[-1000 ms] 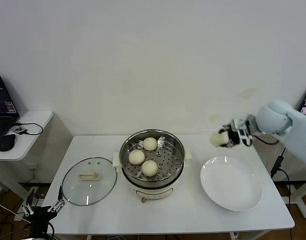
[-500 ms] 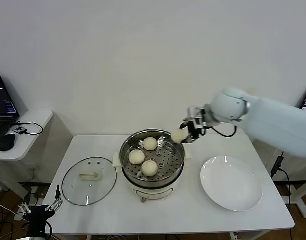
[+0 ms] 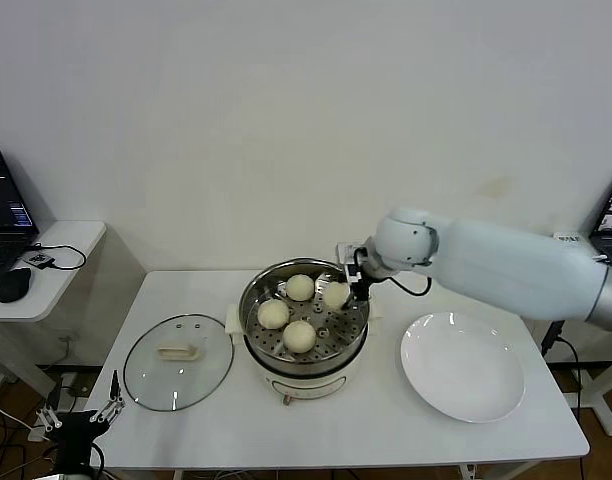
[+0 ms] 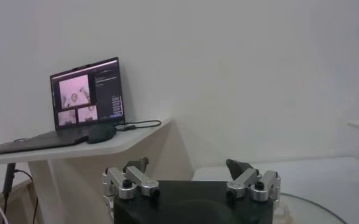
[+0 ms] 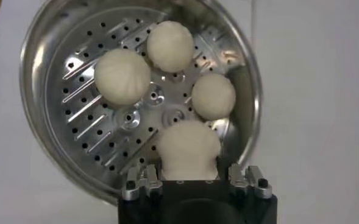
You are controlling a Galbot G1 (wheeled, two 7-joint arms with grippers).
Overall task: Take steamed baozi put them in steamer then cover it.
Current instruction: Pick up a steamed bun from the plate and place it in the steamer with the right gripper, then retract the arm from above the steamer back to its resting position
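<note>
Right gripper [image 3: 344, 290] is clamping the fourth baozi [image 3: 336, 294] directly above the steamer's [image 3: 303, 312] one vacant tray spot, three buns [image 5: 167, 45] sitting alongside, while the glass cover [image 3: 178, 360] is lying nearer the idle, open left gripper [image 3: 83, 415].

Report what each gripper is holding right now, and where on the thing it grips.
The right gripper holds the fourth baozi by its sides, over the steamer. The left gripper is open, holding nothing.
</note>
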